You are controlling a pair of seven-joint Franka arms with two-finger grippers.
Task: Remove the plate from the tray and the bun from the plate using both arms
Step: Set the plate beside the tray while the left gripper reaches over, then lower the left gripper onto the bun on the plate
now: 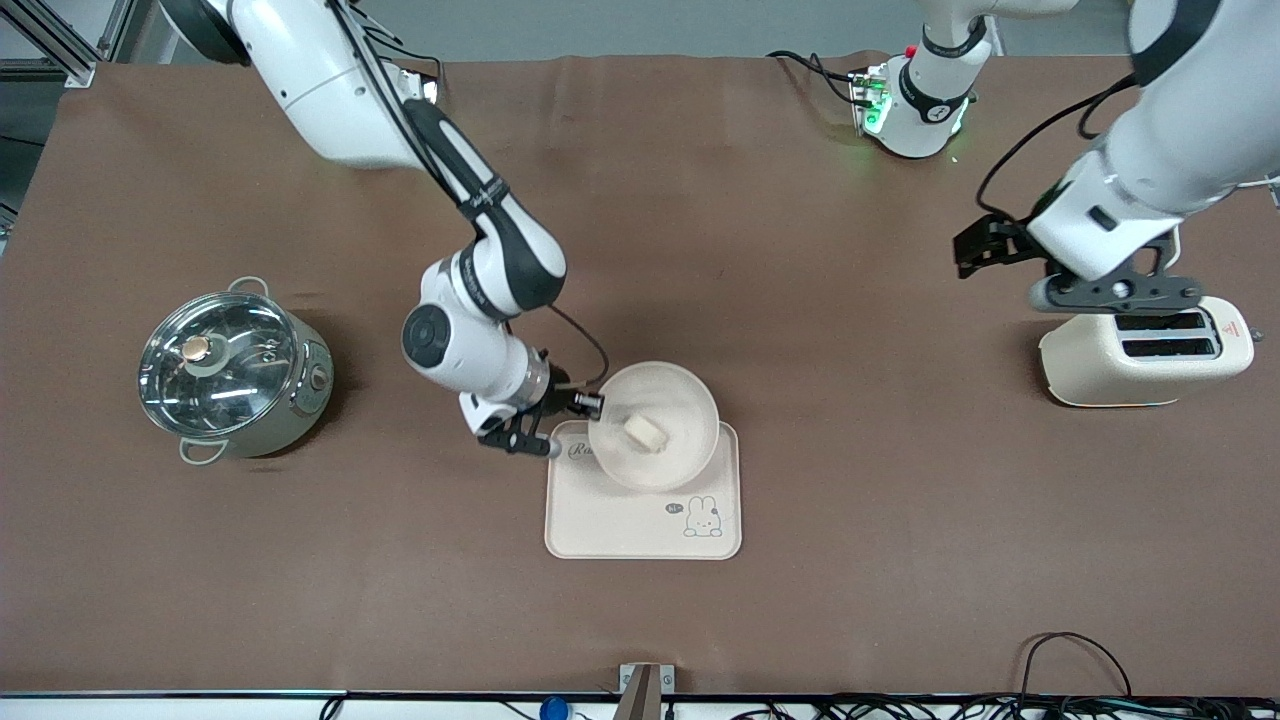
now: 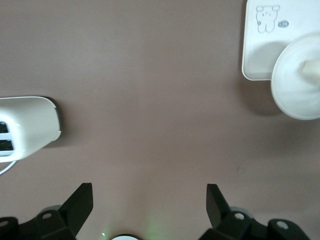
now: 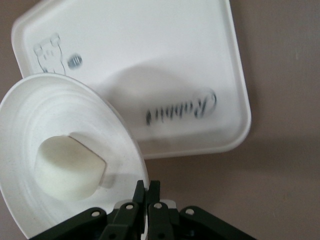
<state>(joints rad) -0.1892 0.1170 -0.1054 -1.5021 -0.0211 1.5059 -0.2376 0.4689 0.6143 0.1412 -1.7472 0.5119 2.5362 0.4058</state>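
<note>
the right claw (image 1: 560, 425) is clenched on the rim of the plate (image 1: 690, 440), fingers (image 3: 141, 192) pinched together w/ the rim between them. the plate is lifted and tilted, hanging over the part of the tray (image 1: 610, 520) that lies farther from the front camera, its shadow falling on the tray. the bun (image 1: 645, 432) sits in the plate, near the middle. in the right wrist view the bun (image 3: 67, 167) looks like a pale rounded lump in the plate (image 3: 30, 115), and the tray (image 3: 150, 45) shows its "rabbit" script and small bunny drawing beneath.

the tray lies flat on the brown surface (image 1: 900, 550), roughly mid-way between the two arms' ends, toward the front camera. the bunny drawing is at the tray's corner nearer the camera.

the left claw (image 1: 1115, 290) hangs up over bare table beside the toaster (image 1: 1130, 375), at the left arm's end of the surface; that arm is moving. its fingers (image 2: 80, 202) are spread wide, holding nothing. the left wrist view catches the toaster (image 2: 25, 125) at one edge, and the tray (image 2: 260, 50) & plate (image 2: 295, 90) well apart from it.

a steel pot w/ a glass lid (image 1: 225, 375) stands at the right arm's end of the surface, well apart from the tray.
</note>
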